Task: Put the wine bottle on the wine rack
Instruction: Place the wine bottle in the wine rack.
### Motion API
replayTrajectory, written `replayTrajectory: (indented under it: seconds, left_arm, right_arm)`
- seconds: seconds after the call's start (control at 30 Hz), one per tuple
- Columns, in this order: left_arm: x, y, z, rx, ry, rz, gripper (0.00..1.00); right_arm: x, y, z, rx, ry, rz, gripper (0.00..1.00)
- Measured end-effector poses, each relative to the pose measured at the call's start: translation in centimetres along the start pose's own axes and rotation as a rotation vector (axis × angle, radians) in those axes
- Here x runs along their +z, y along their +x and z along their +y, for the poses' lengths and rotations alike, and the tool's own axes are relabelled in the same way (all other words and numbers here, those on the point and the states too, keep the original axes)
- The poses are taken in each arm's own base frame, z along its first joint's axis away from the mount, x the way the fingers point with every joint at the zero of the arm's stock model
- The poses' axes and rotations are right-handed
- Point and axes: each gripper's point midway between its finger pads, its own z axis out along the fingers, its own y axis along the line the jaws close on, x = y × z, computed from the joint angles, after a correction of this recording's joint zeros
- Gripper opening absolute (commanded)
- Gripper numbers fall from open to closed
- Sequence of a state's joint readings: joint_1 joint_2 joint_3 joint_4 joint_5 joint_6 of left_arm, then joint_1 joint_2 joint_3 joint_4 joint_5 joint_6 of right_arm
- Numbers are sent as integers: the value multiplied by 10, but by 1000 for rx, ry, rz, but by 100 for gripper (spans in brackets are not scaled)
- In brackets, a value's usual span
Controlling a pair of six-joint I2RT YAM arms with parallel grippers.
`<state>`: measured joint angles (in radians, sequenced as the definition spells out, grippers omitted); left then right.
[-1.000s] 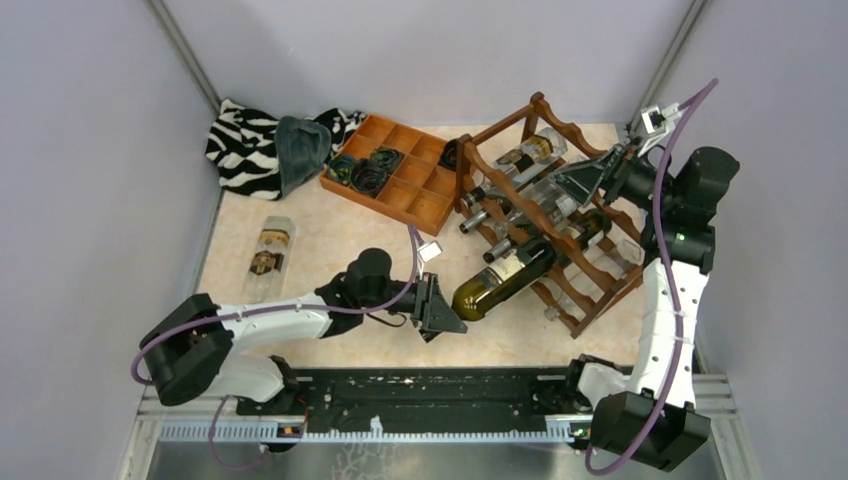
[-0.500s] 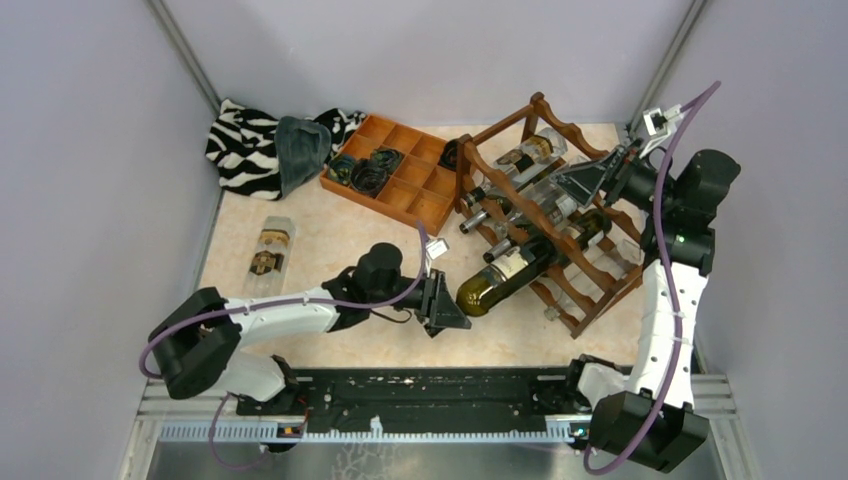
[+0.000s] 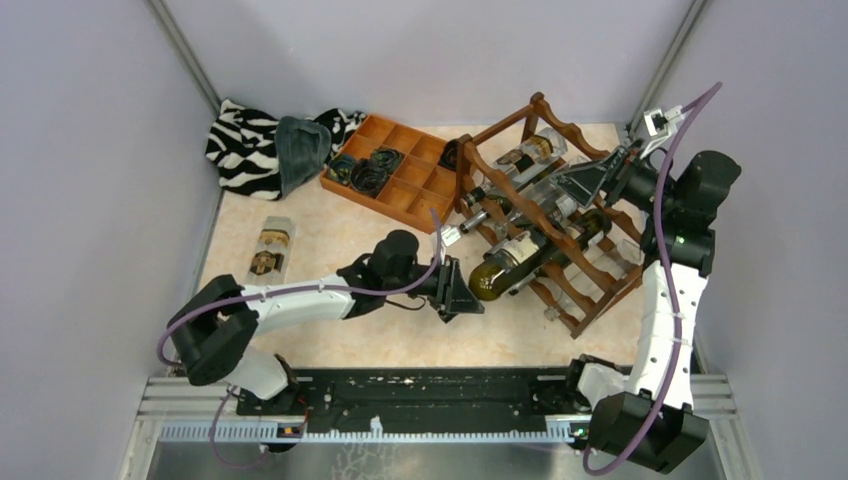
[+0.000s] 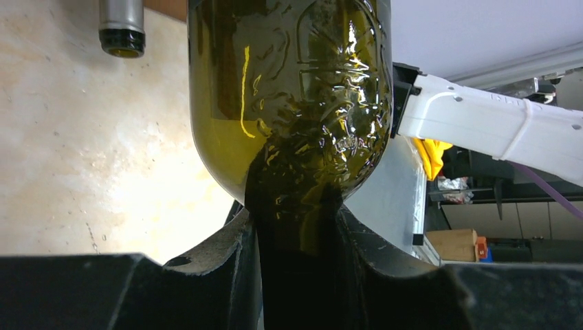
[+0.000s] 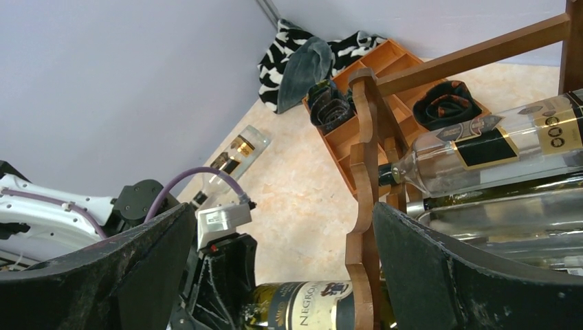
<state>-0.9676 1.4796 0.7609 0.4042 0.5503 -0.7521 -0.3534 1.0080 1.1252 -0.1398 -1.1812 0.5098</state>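
The dark green wine bottle [image 3: 515, 268] is going base-first into a lower tier of the reddish-brown wine rack [image 3: 545, 105], its neck end sticking out toward the left. My left gripper [image 3: 462, 295] is closed around the bottle's neck. In the left wrist view the glass body [image 4: 289, 103] fills the frame just above the gripper [image 4: 295, 227]. My right gripper [image 3: 575, 183] is open over the top of the rack. In the right wrist view its gripper [image 5: 282, 213] straddles a wavy rail [image 5: 364, 172], with the labelled bottle [image 5: 309, 309] below.
Several other bottles [image 3: 530, 150] lie in the rack. A clear bottle [image 3: 270, 248] lies on the table at the left. An orange-brown compartment tray [image 3: 430, 212] and zebra cloth [image 3: 245, 145] sit at the back. Walls close in on both sides.
My left gripper has moved right and toward the rack, and the green bottle has slid further into the rack. The right arm has not moved.
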Motion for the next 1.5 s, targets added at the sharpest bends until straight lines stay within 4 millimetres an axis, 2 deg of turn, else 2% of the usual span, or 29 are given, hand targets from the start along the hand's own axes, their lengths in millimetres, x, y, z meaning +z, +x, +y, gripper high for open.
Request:
replayTrajectory:
  seconds: [0.57,0.93,1.5]
  left_arm:
    - [34,-38,15,122,-98,-8,0]
    - [61,-48,19,169,-125,4,0]
    - [83,-68,16,240,-220,-20,0]
  right_arm:
    - [-1,0,-2,0,5,-3,98]
    - [-2,0,-3,3,9,-4,98]
    - [-2,0,-3,0,8,-5,98]
